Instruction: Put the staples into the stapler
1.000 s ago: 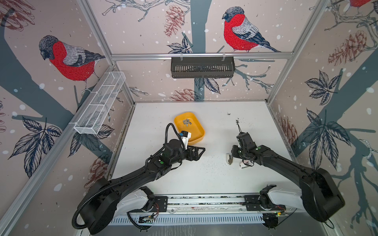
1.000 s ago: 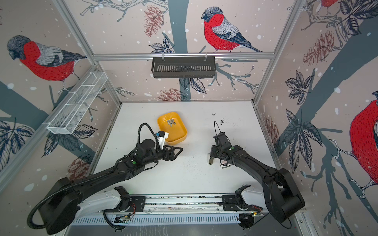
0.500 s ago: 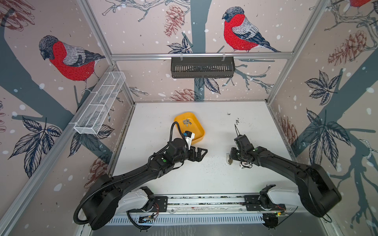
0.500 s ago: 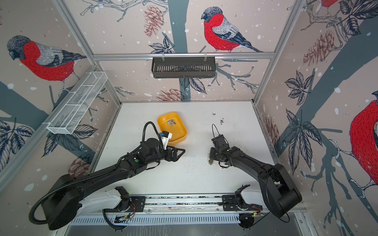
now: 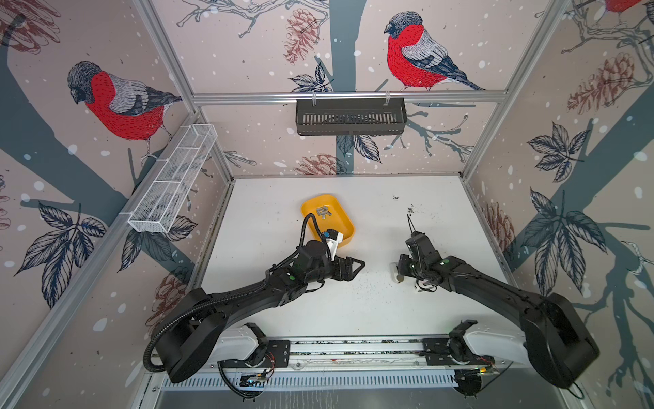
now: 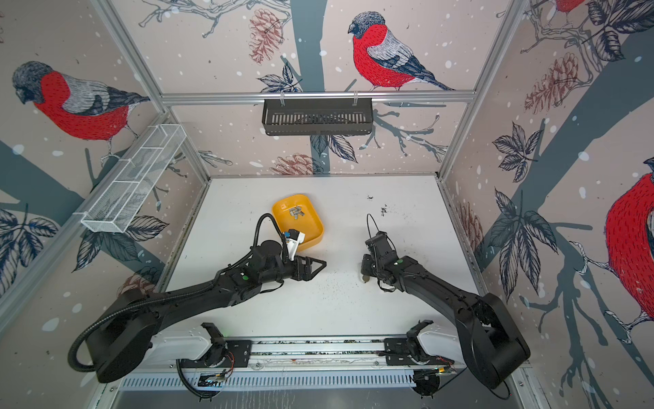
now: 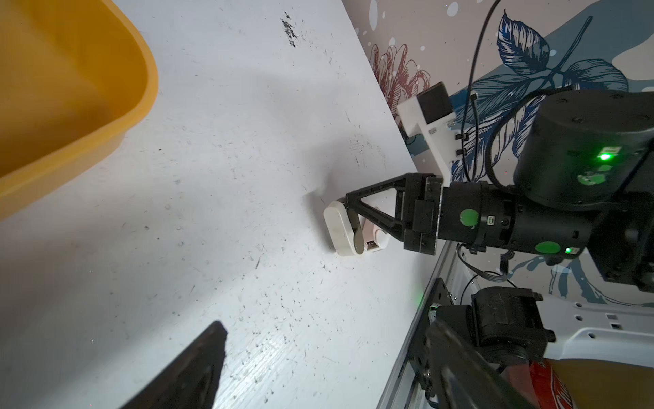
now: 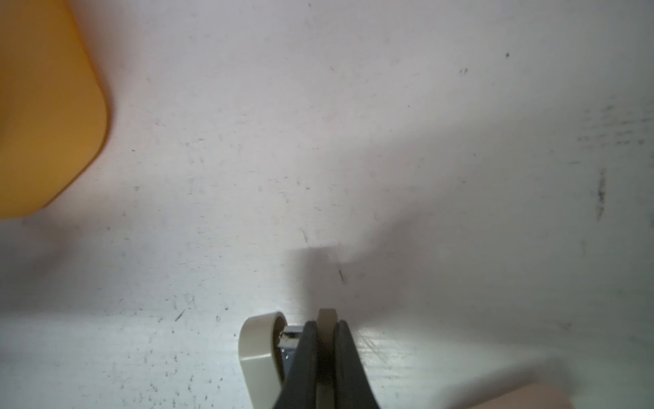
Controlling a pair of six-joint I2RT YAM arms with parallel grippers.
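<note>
Nearest the camera head, a silver aluminium mounting rail [image 5: 354,348] carries both black arms. They stretch low over the scuffed white tabletop [image 5: 354,311], elbows out and forearms converging toward its middle.

The right gripper [image 5: 400,272] points toward the left arm and is clamped tight on the small cream-white plastic stapler [image 5: 393,271], which lies on the near right part of the table. In the right wrist view this gripper [image 8: 327,331] pinches a thin beige plate of the stapler [image 8: 256,348]. The curved cream cover stands swung apart from that plate, with a silvery metal channel showing between them. Seen end-on there, the stapler's long axis runs front to back, across the way the gripper points. In the left wrist view the stapler [image 7: 338,232] sits near the table's near edge.

The left gripper [image 5: 359,265] is rolled onto its side, with its wrist camera on the far side. It points at the stapler across a bare, speckled stretch of table, jaws apart and holding nothing.

Farther back, just beyond the left wrist, a shallow yellow plastic tray [image 5: 339,221] holds the short silvery-grey metal staples [image 5: 322,211], heaped at its far end and well apart from the stapler. Open tabletop runs on to the far wall, where a black slatted basket [image 5: 350,117] hangs.
</note>
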